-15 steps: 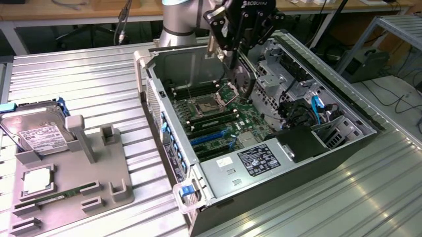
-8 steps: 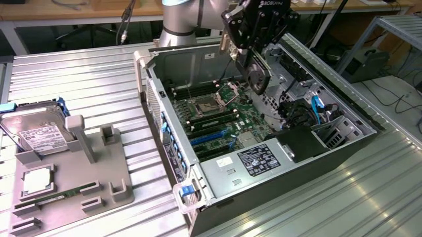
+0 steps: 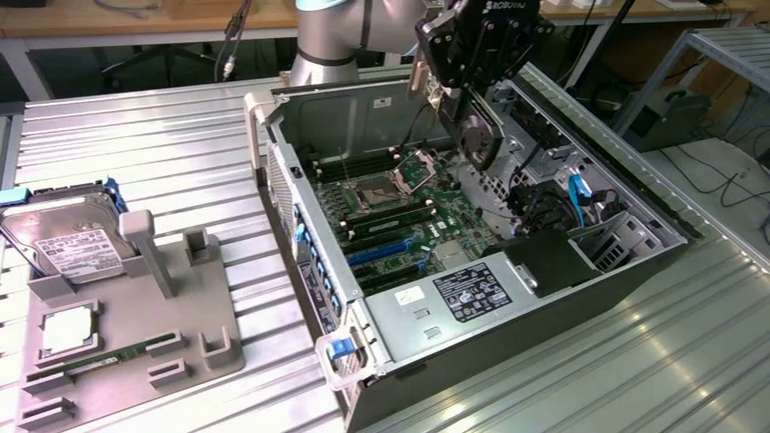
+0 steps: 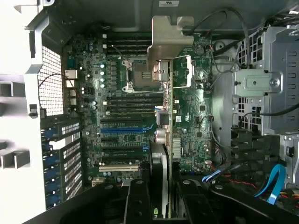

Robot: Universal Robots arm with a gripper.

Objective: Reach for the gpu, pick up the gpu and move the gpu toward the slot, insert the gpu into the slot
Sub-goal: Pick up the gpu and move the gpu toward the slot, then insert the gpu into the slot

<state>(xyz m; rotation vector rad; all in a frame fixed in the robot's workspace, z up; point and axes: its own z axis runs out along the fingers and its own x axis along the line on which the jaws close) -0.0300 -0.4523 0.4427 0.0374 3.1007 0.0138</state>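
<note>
Gripper (image 3: 467, 101): clamped on gpu (image 3: 482, 137), above the far end of the open case (image 3: 529, 347). In the wrist view, black fingers (image 4: 138, 201) pressed on either side of the card, gripper (image 4: 163, 201) closed around it.

Gpu (image 4: 164, 140): held in the air, on edge, fan face toward the exterior camera. Not seated; clear of the board (image 3: 452, 221). Silver bracket (image 4: 170, 37) at the end away from the fingers.

Slot (image 3: 379, 251): blue, on the green board, well apart from the gpu and nearer the camera in the exterior view. Unoccupied. Seen in the wrist view as a blue strip (image 4: 122, 131) among dark slots.

Around and between:
- Socket (image 3: 367, 194), (image 4: 140, 74), with raised metal frame just below the hanging card in the exterior view.
- Memory slots (image 3: 388, 216), black, between socket and blue slot.
- White slot (image 4: 119, 167), beyond the blue one.
- Cables (image 3: 578, 203), (image 4: 275, 183), blue, beside the board on the cage side.
- Cage (image 4: 261, 84), perforated metal, near the card's flat side.
- Label (image 3: 475, 290) on a grey cover at the case's near end.

Outside the case, exterior view's left:
- Table (image 3: 157, 153), ribbed metal.
- Fixture (image 3: 180, 316), grey, on the table.
- Drive (image 3: 72, 244), silver with white label, leaning in the fixture.
- Stick (image 3: 103, 359), green, lying in a fixture groove.
</note>
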